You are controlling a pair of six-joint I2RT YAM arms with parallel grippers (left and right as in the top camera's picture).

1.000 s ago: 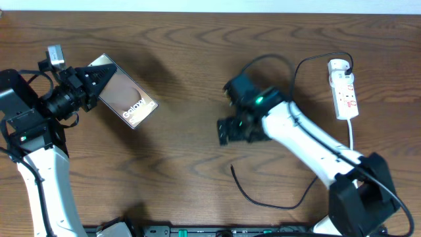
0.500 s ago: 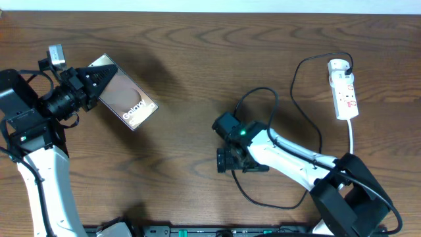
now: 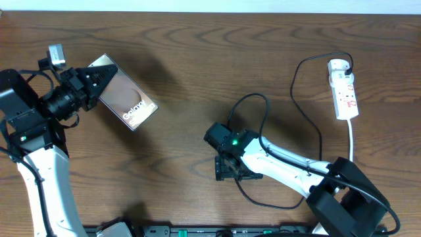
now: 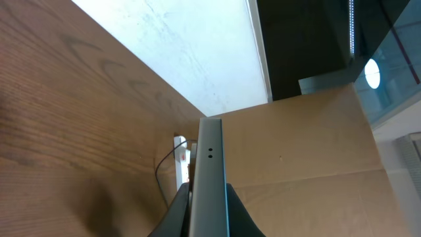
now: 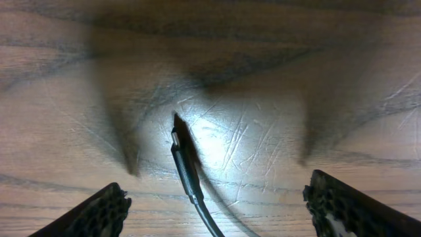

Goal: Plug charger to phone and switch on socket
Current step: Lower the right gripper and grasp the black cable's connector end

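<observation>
The right gripper point(image 5: 216, 191) is hovering low over the table point(image 3: 197, 52) with its jaws standing wide apart. They are straddling the charger point(image 5: 189, 174) just behind its plug tip point(image 5: 176, 128), which is lying flat toward six o'clock in the overhead view and pointing at about eleven o'clock in the right wrist view. The cable is looking thin, light and limp, so it is likely going to flop and twist if taken far back. The stiffer body right behind the tip is offering the better hold, leaving the tip itself clear for the port. Being small and smooth, it is risking a roll under an off-centre squeeze. The left gripper point(image 3: 91, 82) is clamping the phone point(image 3: 126, 100) by one end at ten o'clock. Rigid and glossy, the phone is liable to slip when pushed against. The socket point(image 3: 344, 89) is lying at two o'clock.
</observation>
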